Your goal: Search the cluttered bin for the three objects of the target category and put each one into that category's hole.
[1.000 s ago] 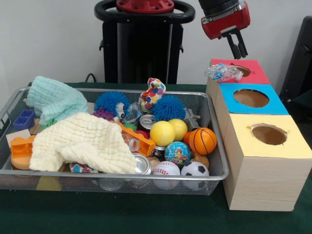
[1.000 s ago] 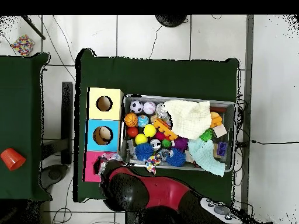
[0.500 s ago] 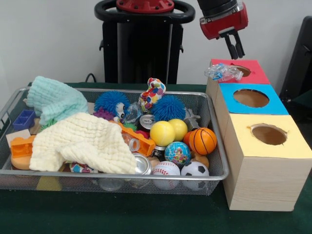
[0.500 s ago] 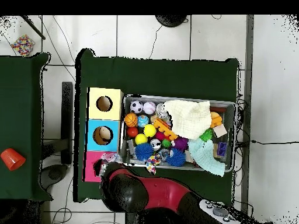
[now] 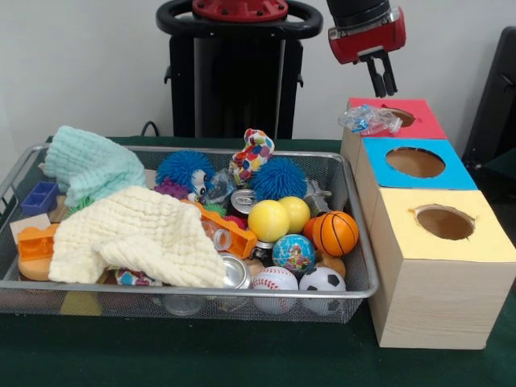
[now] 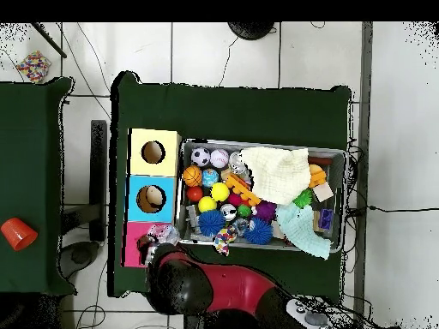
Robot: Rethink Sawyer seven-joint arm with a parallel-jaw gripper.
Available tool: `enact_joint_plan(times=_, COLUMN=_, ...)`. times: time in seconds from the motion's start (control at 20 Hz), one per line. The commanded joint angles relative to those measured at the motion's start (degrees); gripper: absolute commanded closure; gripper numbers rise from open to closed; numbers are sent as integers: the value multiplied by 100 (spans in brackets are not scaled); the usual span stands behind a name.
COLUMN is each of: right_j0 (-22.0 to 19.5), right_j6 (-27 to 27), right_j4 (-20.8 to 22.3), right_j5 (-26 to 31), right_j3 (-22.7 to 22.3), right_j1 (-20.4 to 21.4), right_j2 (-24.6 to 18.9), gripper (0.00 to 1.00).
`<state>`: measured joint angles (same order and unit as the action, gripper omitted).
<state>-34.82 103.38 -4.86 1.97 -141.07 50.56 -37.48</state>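
The wire mesh bin [image 5: 121,289] is full of balls, cloths, cans and toys; it also shows in the overhead view [image 6: 266,144]. Three boxes with holes stand beside it: red [image 5: 423,121], blue [image 5: 455,173], yellow [image 5: 480,242]. A crumpled clear plastic bottle [image 5: 369,119] lies on the red box's top, beside its hole [image 5: 401,117]; it also shows in the overhead view [image 6: 161,233]. My gripper [image 5: 380,81] hangs above the red box, clear of the bottle, empty, with a narrow gap between its fingers. In the overhead view the arm [image 6: 184,283] hides it.
In the bin: a yellow cloth [image 5: 137,234], a mint cloth [image 5: 93,165], two blue spiky balls [image 5: 278,177], yellow balls [image 5: 268,219], a basketball [image 5: 334,232], a globe ball [image 5: 293,253], a soccer ball [image 5: 322,280], cans [image 5: 235,272]. A red cup [image 6: 17,232] stands on a side table.
My gripper has drifted slightly left above the red box. The bottle and the bin's contents have not moved.
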Motion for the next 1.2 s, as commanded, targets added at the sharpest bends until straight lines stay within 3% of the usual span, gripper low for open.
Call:
enact_joint_plan(times=0.05, right_j0=66, right_j6=664, right_j4=-65, right_j5=507, right_j3=593, right_j1=81, right_j2=440, gripper=100)
enact_joint_plan(times=0.65, right_j0=59, right_j6=745, right_j4=-109, right_j5=448, right_j3=568, right_j1=79, right_j2=345, gripper=100)
enact_joint_plan(times=1.2, right_j0=218, right_j6=627, right_j4=-73, right_j5=548, right_j3=712, right_j1=57, right_j2=596, gripper=100)
